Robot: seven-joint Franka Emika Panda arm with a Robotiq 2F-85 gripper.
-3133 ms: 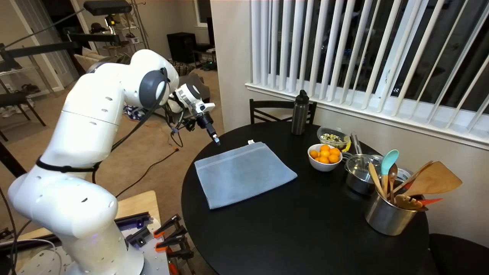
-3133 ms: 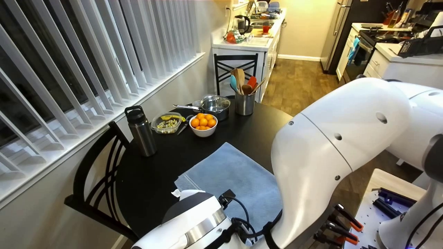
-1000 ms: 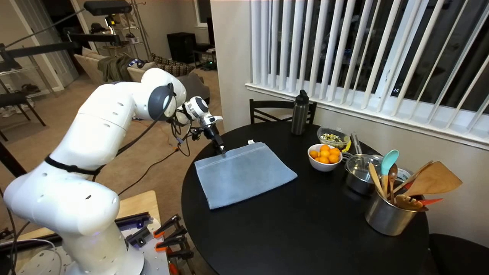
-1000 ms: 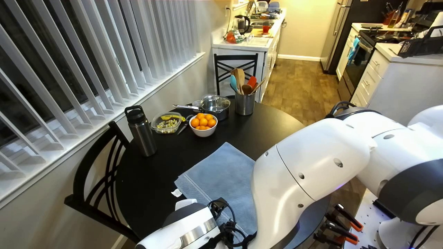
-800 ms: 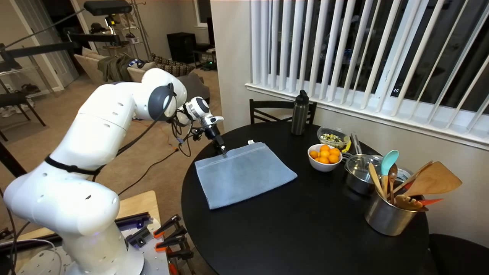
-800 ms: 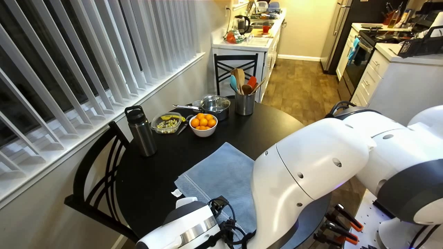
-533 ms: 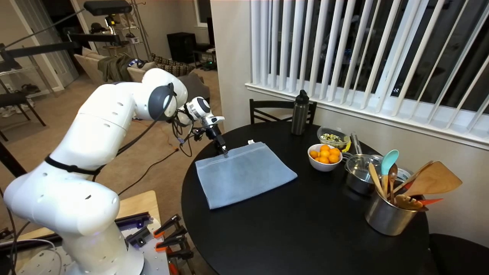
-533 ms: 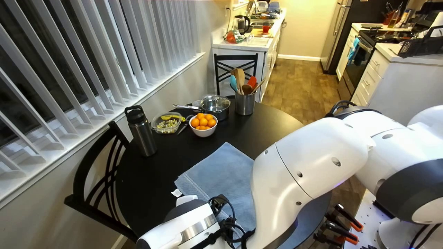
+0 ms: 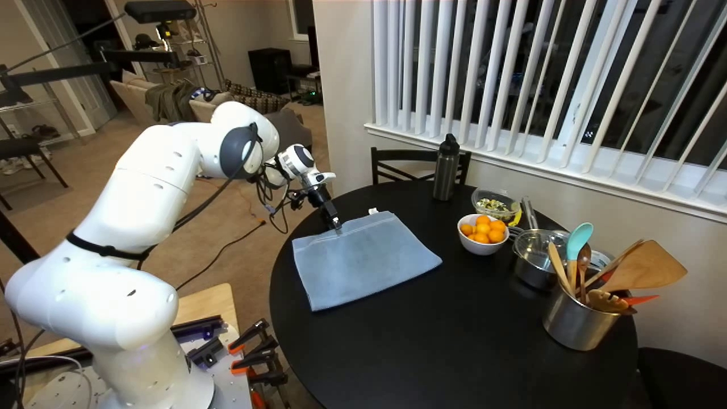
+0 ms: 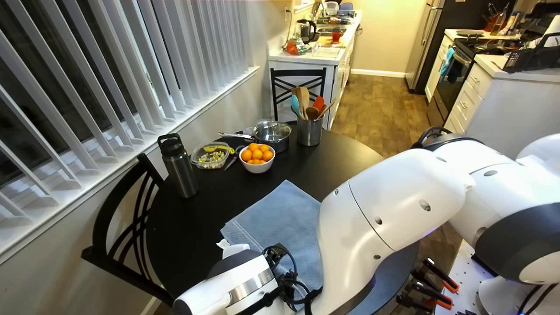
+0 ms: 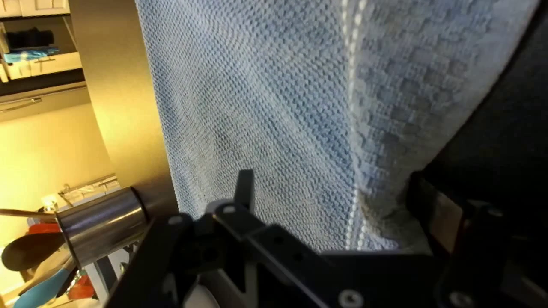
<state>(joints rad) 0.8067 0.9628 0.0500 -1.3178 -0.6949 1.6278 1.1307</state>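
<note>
The claw (image 11: 330,184) is spread wide, straddling the hemmed edge of the blue cloth (image 9: 366,264) beneath it on the black bench (image 9: 454,324)

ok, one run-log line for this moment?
gripper: open; contact: blue towel edge bunched against one finger; grip: none; table: oranges in white bowl, water bottle

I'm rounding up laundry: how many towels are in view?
2: a gray-blue towel lying on the black table, the open tool at its edge, and a bright blue towel hanging at the oven. Others may be hidden, for instance behind the arm.
</note>
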